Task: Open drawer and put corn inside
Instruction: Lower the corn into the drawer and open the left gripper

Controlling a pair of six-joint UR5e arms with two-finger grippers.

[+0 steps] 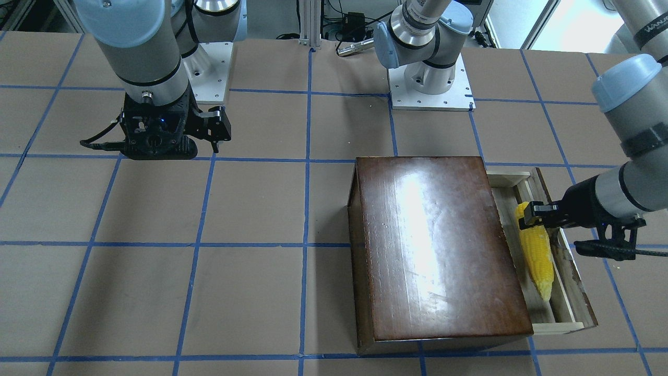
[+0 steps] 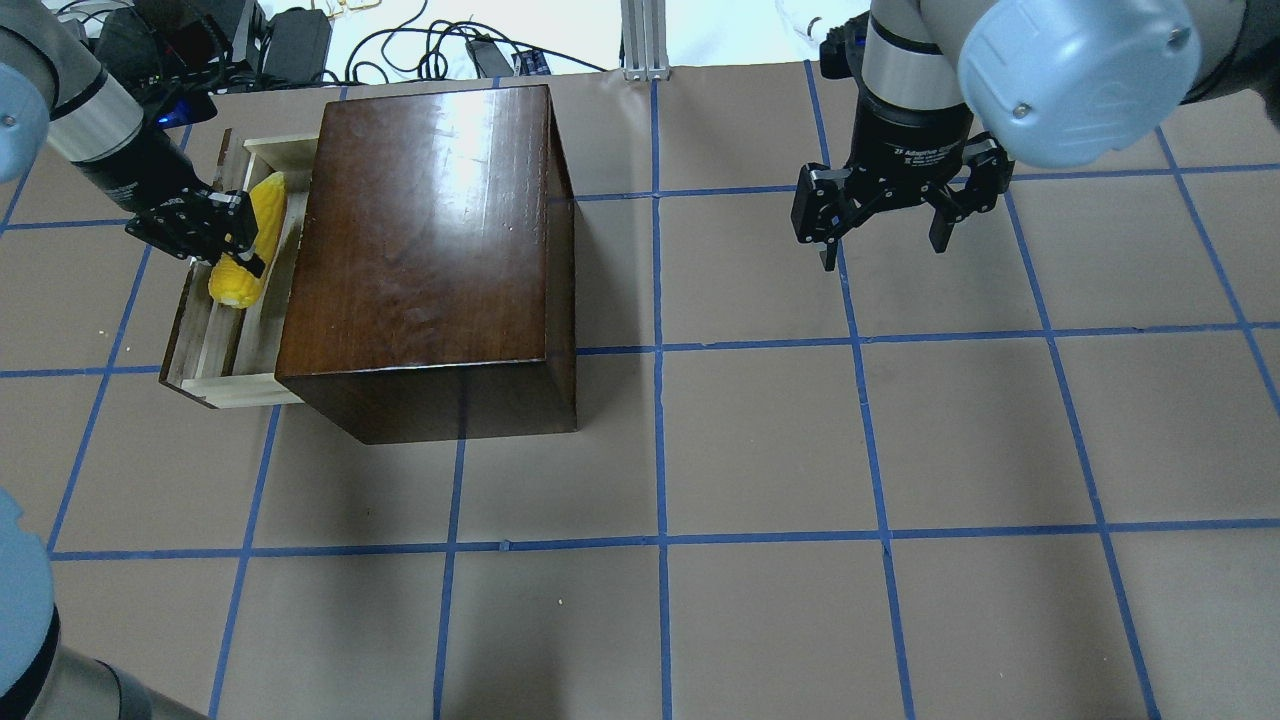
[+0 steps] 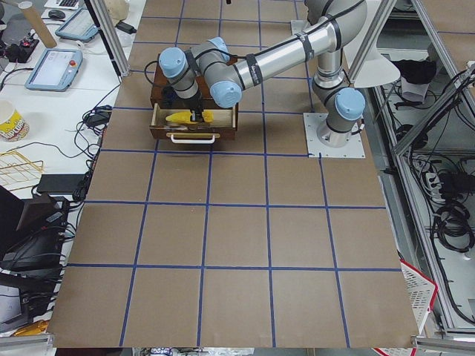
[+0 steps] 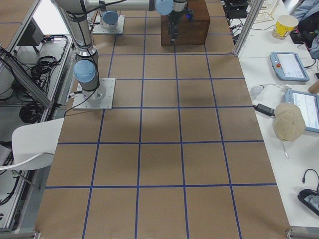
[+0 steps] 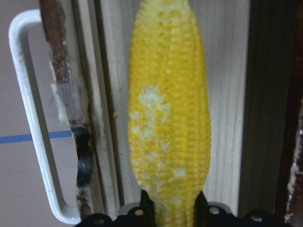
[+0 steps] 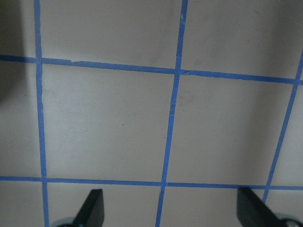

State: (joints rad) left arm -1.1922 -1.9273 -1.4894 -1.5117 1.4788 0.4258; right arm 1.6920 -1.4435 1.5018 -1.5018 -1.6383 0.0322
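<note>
The corn (image 5: pixel 168 118) runs up the middle, its lower end pinched between the 2 black fingers (image 5: pixel 146 212) of the left gripper (image 5: pixel 173 213). Behind it is the drawer (image 5: pixel 227 118), pale-floored. On the view's left, a white handle (image 5: pixel 33 132) sits on the worn front panel (image 5: pixel 66 94), over the taped surface (image 5: pixel 47 165).

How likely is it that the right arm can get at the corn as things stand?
Probably not: the cabinet stands between the right arm and the open drawer, where the left arm's jaws are shut on the corn.
</note>
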